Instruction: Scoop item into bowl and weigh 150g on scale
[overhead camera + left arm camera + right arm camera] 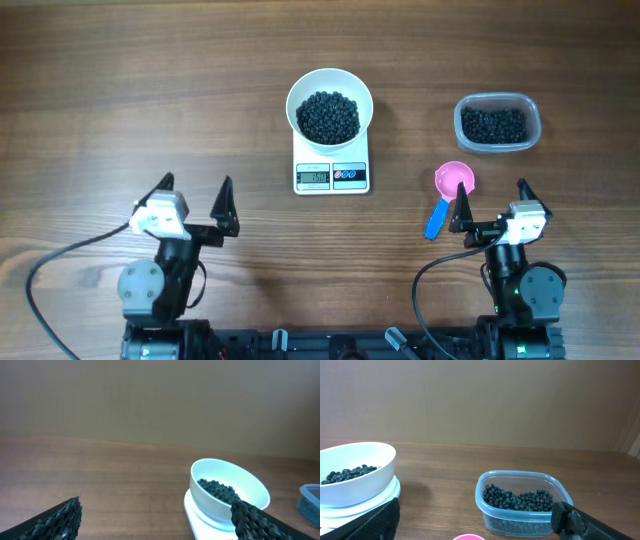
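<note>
- Pincers are sitting nearest the robot's base. The right pincer (492, 205) is standing spread wide and pinching nothing. The left pincer (195, 195) is gaping just as wide, also empty, with bare surface (150, 90) around it.
- Scoop (450, 188) is lying just beside the right pincer's left finger, a little to that pincer's left. From above I cannot tell whether the two are touching.
- Its long axis is running on a slant, with the blue handle pointing back toward the robot and slightly leftward, and the pink cup pointing away.
- By my reckoning the right arm is by far the nearer one. Any further scooping would be calling for it to shift left and turn across the handle.
- Farther out, in the middle, the scale (332, 175) is carrying the bowl (303, 88), which is holding a heap of the item (329, 116). The display is showing digits too small to read.
- Farthest on the right, beyond the cup, the tub (461, 122) is holding the rest.
</note>
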Robot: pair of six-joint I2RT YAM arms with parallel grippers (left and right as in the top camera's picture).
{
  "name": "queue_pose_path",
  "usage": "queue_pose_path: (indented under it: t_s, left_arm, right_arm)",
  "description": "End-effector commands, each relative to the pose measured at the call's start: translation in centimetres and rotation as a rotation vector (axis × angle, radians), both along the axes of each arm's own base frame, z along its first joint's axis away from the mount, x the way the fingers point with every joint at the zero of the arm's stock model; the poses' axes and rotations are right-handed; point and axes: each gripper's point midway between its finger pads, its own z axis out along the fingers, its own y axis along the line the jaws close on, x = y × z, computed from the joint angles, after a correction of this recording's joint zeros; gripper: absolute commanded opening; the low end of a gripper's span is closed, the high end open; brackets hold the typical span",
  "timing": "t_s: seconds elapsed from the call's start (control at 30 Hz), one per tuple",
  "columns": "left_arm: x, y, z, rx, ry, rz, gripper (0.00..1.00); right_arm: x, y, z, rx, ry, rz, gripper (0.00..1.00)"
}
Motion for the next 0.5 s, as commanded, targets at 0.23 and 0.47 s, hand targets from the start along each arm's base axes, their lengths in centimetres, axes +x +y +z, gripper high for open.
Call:
queue_pose_path:
  t_s: [0.23,0.47]
  left_arm:
    - [-0.8,0.9,-1.9,-0.018,0.004,0.049,1.00]
    - [-0.9,1.0,-3.4,-0.017,-0.007,0.056,1.00]
  right_arm:
    - [-0.1,0.4,0.2,-0.019,-0.013,0.020,1.00]
    - [-0.1,0.4,0.2,-0.019,-0.013,0.020,1.00]
